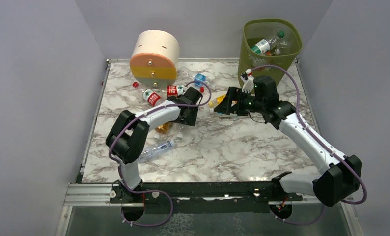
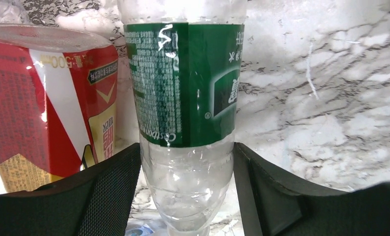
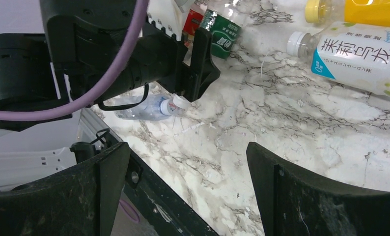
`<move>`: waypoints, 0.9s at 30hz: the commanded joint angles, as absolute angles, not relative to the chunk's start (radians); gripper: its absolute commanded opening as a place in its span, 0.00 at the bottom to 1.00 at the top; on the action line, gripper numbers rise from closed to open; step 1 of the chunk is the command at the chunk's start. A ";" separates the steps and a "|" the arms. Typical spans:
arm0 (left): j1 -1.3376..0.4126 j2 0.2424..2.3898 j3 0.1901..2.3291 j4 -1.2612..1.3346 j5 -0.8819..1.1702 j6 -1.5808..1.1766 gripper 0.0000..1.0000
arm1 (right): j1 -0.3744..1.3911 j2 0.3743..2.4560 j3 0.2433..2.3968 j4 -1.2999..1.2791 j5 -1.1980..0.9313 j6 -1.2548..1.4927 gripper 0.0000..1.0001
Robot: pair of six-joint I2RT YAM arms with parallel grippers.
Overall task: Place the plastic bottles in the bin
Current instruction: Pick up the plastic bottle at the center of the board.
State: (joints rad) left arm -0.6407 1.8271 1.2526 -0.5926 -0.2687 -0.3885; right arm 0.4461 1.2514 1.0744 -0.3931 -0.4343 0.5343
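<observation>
A green-labelled bottle [image 2: 183, 83] is clamped by the left end effector [image 2: 185, 152]. The right end effector [image 3: 187, 147] is held open, empty.

Left gripper [image 2: 186, 150] clamps a green-labelled bottle [image 2: 183, 88]; right gripper [image 3: 185, 152] hovers, spread wide.

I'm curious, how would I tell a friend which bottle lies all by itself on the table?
On the marble table, find the left arm's elbow. Just right of it the lone bottle lies on its side. It is clear with a bluish label, well apart from the cluster beside the round box.
</observation>
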 commanded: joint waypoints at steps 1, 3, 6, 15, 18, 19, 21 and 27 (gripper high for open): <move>-0.637 1.721 1.249 -0.577 -0.224 -0.409 0.70 | 0.446 1.231 1.105 -0.407 -0.417 0.554 0.91; -0.637 1.668 1.244 -0.581 -0.197 -0.413 0.70 | 0.446 1.240 1.110 -0.406 -0.425 0.568 0.91; -0.639 1.591 1.233 -0.578 -0.139 -0.427 0.70 | 0.445 1.256 1.117 -0.390 -0.457 0.601 0.91; -0.637 1.402 1.203 -0.559 0.025 -0.427 0.70 | 0.446 1.292 1.117 -0.299 -0.532 0.694 0.93; -0.637 1.357 1.195 -0.547 0.058 -0.432 0.70 | 0.446 1.305 1.111 -0.262 -0.557 0.736 0.94; -0.638 1.346 1.194 -0.544 0.067 -0.434 0.69 | 0.446 1.309 1.109 -0.247 -0.566 0.752 0.94; -0.638 1.326 1.193 -0.540 0.080 -0.439 0.70 | 0.445 1.315 1.105 -0.225 -0.574 0.785 0.94; -0.638 1.252 1.164 -0.498 0.087 -0.448 0.70 | 0.445 1.330 1.081 -0.176 -0.592 0.915 0.98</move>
